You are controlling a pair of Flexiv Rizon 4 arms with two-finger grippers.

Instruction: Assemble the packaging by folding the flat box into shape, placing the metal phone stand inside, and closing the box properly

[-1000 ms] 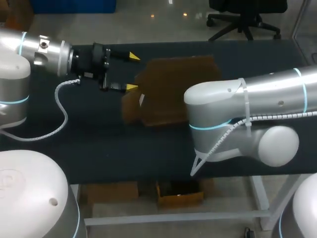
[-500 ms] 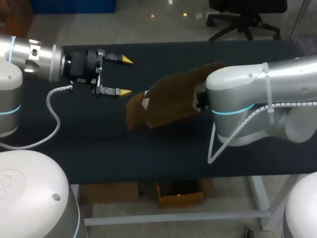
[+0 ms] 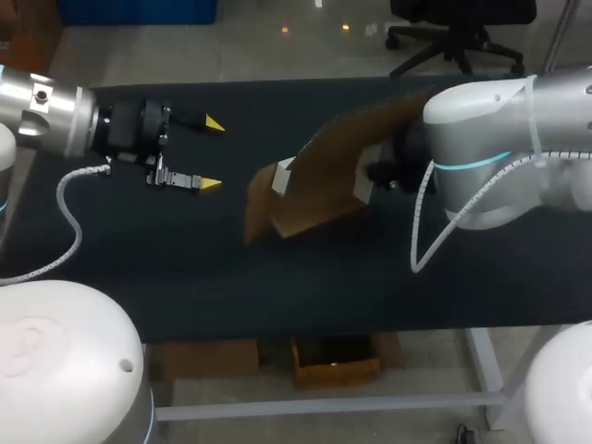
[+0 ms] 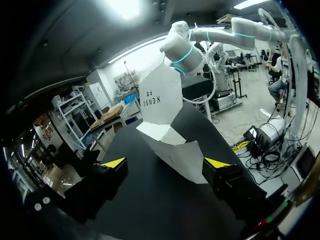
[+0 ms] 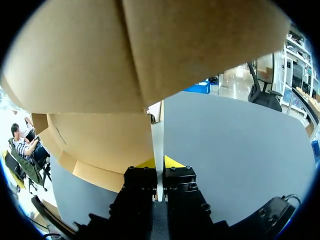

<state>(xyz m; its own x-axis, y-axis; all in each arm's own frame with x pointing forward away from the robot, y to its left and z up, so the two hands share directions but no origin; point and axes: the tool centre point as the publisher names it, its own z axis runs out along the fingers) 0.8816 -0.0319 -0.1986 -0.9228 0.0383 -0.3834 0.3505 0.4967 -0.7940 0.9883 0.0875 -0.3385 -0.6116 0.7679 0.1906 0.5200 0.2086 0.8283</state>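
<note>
Head view: flat cardboard box stands tilted on the table, ahead of the left gripper, whose fingers are spread and apart from it. Right wrist view: right gripper pinches a thin box panel edgewise.

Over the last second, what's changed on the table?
The right claw, shut on the cardboard box, has pulled back toward its side and raised that edge, tilting the box up. The left claw drew back from the box, staying open.
</note>
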